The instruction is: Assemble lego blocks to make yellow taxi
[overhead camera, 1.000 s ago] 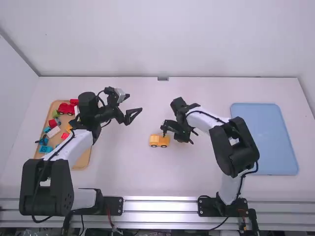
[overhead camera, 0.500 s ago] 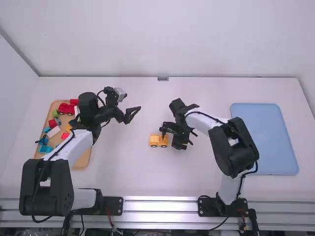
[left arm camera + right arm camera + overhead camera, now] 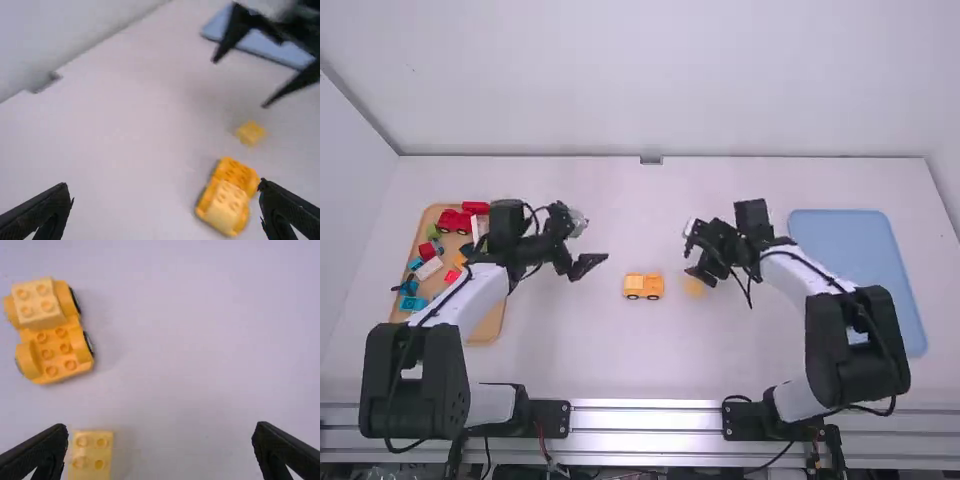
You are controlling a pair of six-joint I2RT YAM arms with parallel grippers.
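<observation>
An orange-yellow car base (image 3: 643, 287) stands mid-table; in the right wrist view, a paler yellow block (image 3: 39, 302) is mounted on one end of the base (image 3: 57, 352). A loose yellow block (image 3: 695, 287) lies to its right, also visible as a studded block (image 3: 91, 455) beside one finger. My right gripper (image 3: 698, 261), seen again in its wrist view (image 3: 160, 440), is open above the table near the loose block. Left of the car and farther back hangs my left gripper (image 3: 590, 262); in its wrist view the gripper (image 3: 167, 200) is open with nothing between its fingers.
An orange tray (image 3: 488, 328) at the far left holds several coloured blocks and a red toy car (image 3: 454, 221), partly behind the left arm. A blue tray (image 3: 860, 270) lies at the right, partly behind the right arm.
The right gripper has moved away from the car to the right and back, uncovering the loose yellow block. The left gripper has tilted and lowered slightly. The car has stayed put.
</observation>
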